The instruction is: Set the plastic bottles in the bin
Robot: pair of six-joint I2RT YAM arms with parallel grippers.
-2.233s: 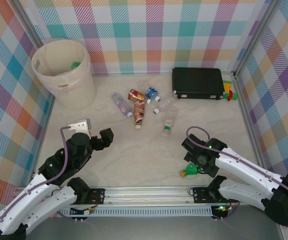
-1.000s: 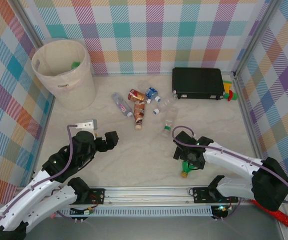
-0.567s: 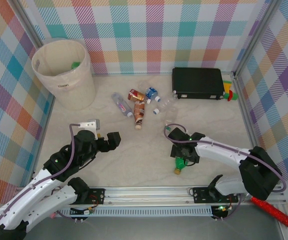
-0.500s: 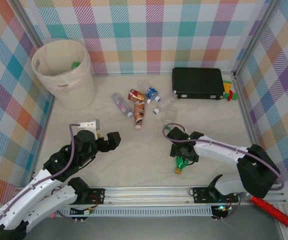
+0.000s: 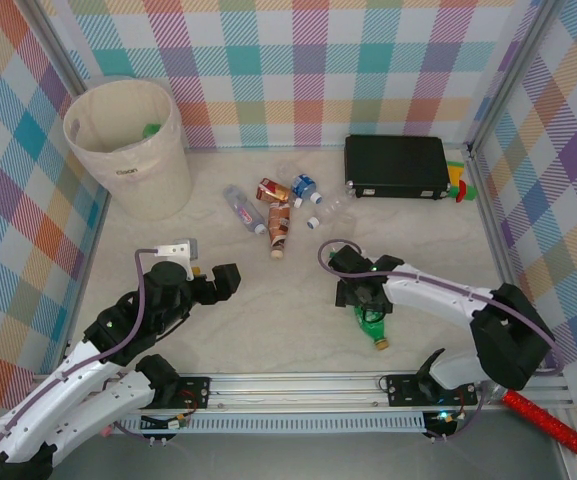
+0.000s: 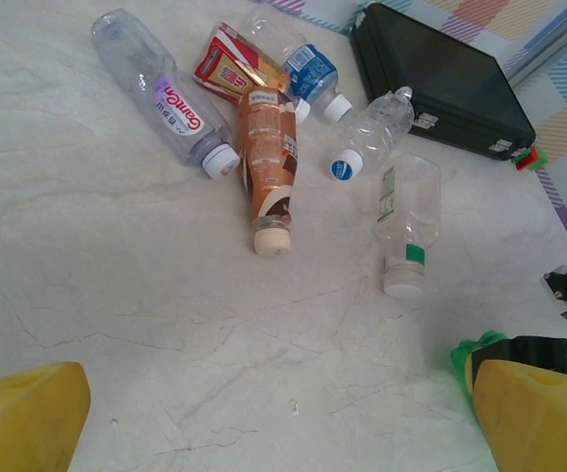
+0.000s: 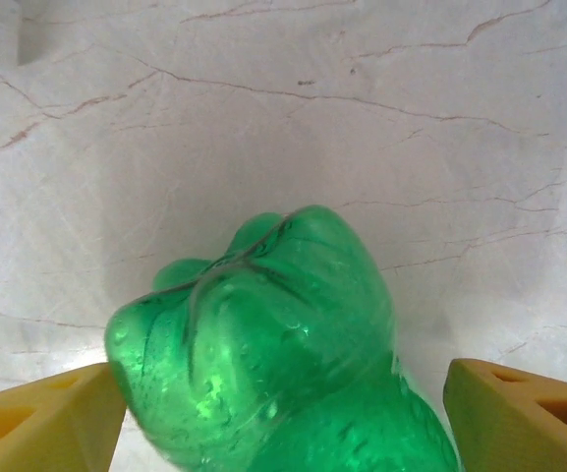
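A green plastic bottle (image 7: 273, 334) lies between my right gripper's (image 7: 283, 393) yellow fingers, which are shut on its body. From above, that green bottle (image 5: 371, 325) points its cap toward the near rail, below the right gripper (image 5: 366, 305). More plastic bottles lie grouped mid-table: a clear one (image 6: 170, 93), a brown-labelled one (image 6: 266, 162), a blue-labelled one (image 6: 308, 69) and two clear ones (image 6: 371, 128). The cream bin (image 5: 153, 175) stands at the far left with a green bottle (image 5: 151, 129) inside. My left gripper (image 5: 213, 280) hangs open over bare table.
A black rectangular case (image 5: 396, 166) lies at the back right with a small red and green toy (image 5: 460, 185) beside it. Checked walls close in the table on three sides. A metal rail (image 5: 298, 385) runs along the near edge.
My right gripper has slid left and farther up the table, closing on the green bottle, which swung its cap from lower left to lower right. The left arm barely moved.
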